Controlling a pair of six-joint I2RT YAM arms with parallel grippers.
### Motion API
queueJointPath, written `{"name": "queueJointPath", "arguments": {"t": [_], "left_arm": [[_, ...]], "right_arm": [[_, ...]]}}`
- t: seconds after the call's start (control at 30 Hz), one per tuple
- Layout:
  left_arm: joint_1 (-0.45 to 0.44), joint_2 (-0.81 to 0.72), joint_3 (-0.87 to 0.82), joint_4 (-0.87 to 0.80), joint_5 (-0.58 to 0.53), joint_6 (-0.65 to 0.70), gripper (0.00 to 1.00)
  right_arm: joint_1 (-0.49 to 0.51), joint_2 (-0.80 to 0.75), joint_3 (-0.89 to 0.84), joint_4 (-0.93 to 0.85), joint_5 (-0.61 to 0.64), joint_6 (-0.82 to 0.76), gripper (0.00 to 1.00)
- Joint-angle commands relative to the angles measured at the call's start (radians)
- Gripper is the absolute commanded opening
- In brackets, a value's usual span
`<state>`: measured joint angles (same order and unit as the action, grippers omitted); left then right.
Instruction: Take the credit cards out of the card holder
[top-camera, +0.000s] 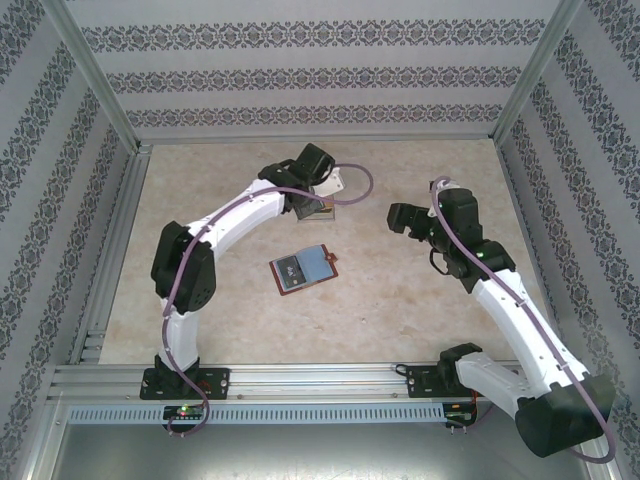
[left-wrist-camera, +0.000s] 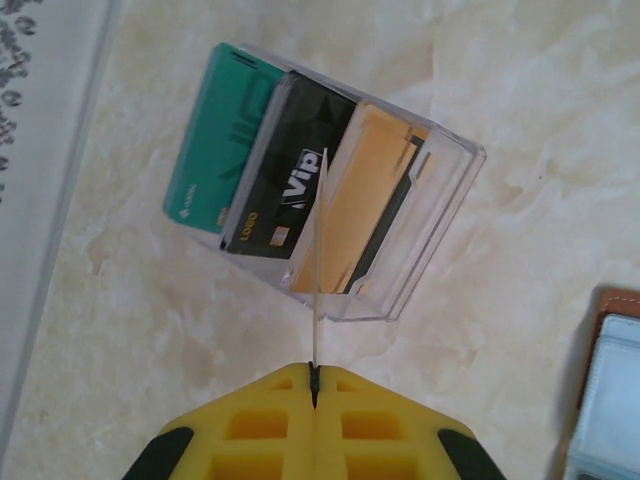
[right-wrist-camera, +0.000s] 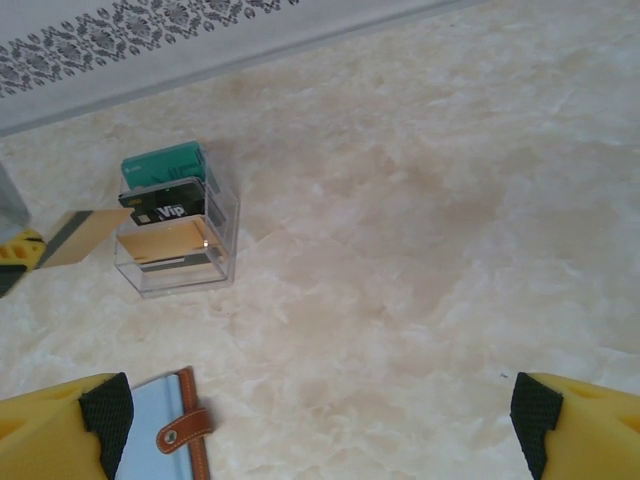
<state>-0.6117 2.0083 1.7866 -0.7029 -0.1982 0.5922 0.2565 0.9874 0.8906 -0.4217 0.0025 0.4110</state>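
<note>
On the desk (top-camera: 420, 310), the card holder (top-camera: 303, 266) lies open at the centre, cropped in both wrist views. Beyond it a clear stepped stand (left-wrist-camera: 445, 215) holds teal, black and tan credit cards (left-wrist-camera: 290, 190). The right end effector (right-wrist-camera: 315, 420) gapes empty. The left end effector (left-wrist-camera: 313, 385) pinches one thin card (left-wrist-camera: 321, 240), seen edge-on, by the stand.

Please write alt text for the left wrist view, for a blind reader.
The shut left tool holds a thin card edge-on toward a clear stepped stand with a teal card, a black VIP card and a tan card. The brown card holder shows at the lower right.
</note>
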Motion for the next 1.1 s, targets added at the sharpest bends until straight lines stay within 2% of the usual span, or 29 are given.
{"name": "queueJointPath", "arguments": {"t": [0.0,0.17,0.33,0.83,1.07], "left_arm": [[-0.024,0.038,0.031,0.014,-0.082,0.136,0.0],[-0.037,0.079,0.018,0.111,-0.171,0.241,0.0],[-0.042,0.106,0.019,0.167,-0.187,0.286,0.0],[-0.053,0.129,0.04,0.1,-0.092,0.218,0.0],[-0.056,0.119,0.044,0.117,-0.158,0.213,0.0]], "right_arm": [[-0.019,-0.018,-0.002,-0.044,-0.022,-0.027,0.98],[-0.033,-0.009,-0.002,-0.047,-0.047,-0.026,0.98],[-0.039,0.005,-0.004,-0.046,-0.066,-0.026,0.98],[-0.052,0.029,-0.004,-0.044,-0.076,-0.028,0.98],[-0.053,0.025,-0.008,-0.042,-0.084,-0.023,0.98]]}}
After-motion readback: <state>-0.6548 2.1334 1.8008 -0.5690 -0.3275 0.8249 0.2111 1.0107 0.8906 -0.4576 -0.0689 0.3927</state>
